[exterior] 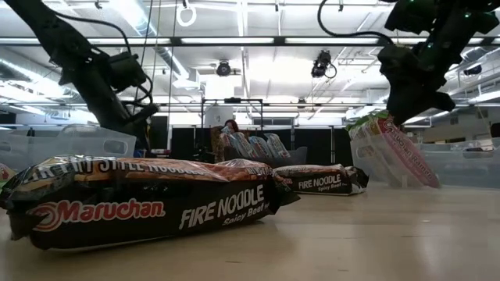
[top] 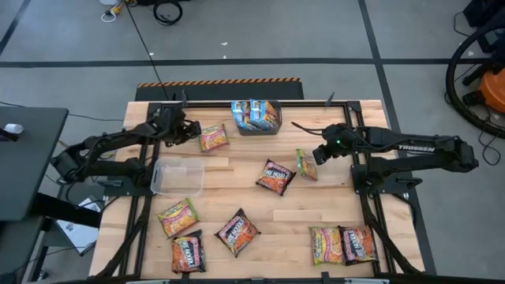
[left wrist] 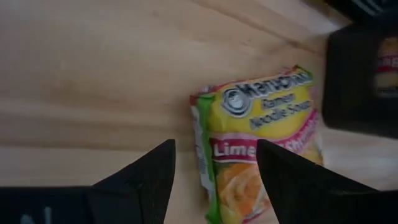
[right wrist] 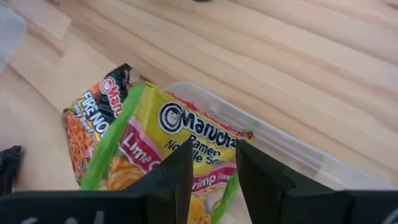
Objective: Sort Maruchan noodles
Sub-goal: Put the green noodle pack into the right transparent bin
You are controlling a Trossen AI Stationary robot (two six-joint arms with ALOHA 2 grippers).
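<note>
While the right gripper [right wrist: 211, 180] hovers part open by a lime packet [right wrist: 180, 140] for sorting, the left gripper [left wrist: 214, 171] hovers spread over another lime packet [left wrist: 261, 137] beside the dark bin [top: 256, 115].

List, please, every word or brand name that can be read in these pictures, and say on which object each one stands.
"Maruchan", "FIRE NOODLE": nearest black packet, low view.
"FIRE NOODLE": farther black packet.
"Maruchan", "Lime": green-edged packet below the right gripper.
"Maruchan", "Lime": packet below the left gripper.
"TROSSEN": right arm.
Other packets: too small.
</note>
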